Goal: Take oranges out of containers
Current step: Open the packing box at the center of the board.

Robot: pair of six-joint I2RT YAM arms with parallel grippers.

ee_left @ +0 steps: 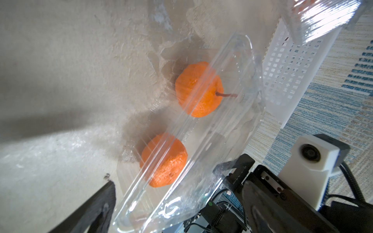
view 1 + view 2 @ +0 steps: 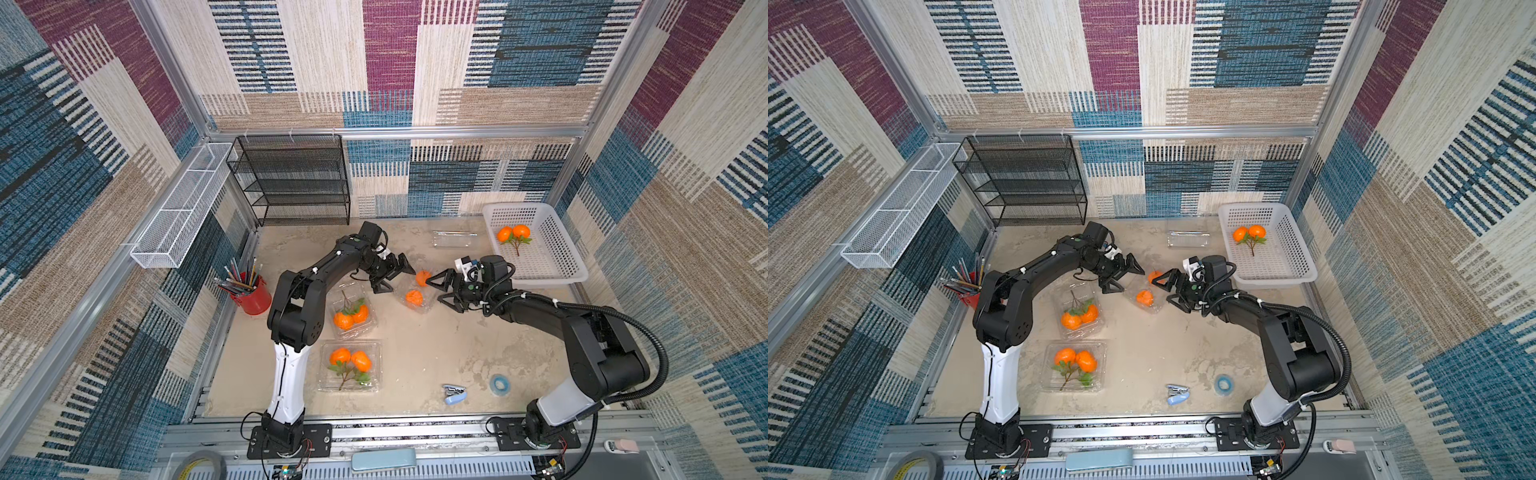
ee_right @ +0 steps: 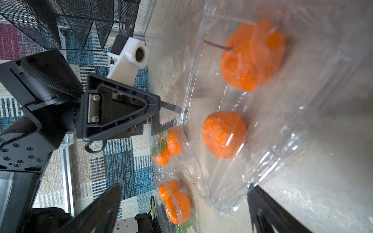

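The left gripper (image 2: 395, 276) has its jaws spread wide and holds nothing. In the right wrist view one of its fingertips (image 3: 167, 105) reaches the rim of a clear, ribbed plastic clamshell box (image 2: 400, 292); whether it presses on the plastic cannot be told. The right gripper (image 2: 435, 290) faces it from the opposite side of that box, jaws likewise spread wide and empty, just beside the box wall. Two small round orange fruits (image 2: 414, 298) lie inside this box, one with a bare brown stem.

Nearer the left arm, a second clear box (image 2: 372, 326) and a third clear box (image 2: 328, 384) each hold a leafy pair of oranges (image 2: 351, 318). A fourth clear box (image 2: 453, 240) lies near a white perforated plastic basket (image 2: 552, 266), where another leafy orange pair (image 2: 513, 232) rests.

The mottled beige tabletop (image 2: 436, 353) also carries a light blue stapler (image 2: 455, 394), a blue tape roll (image 2: 500, 383) and a red cup of pencils (image 2: 253, 297). A black mesh shelf rack (image 2: 291, 178) stands at the back wall and a white wire tray (image 2: 178, 208) hangs on the side wall; the walls wear woven patchwork in blue, maroon and beige
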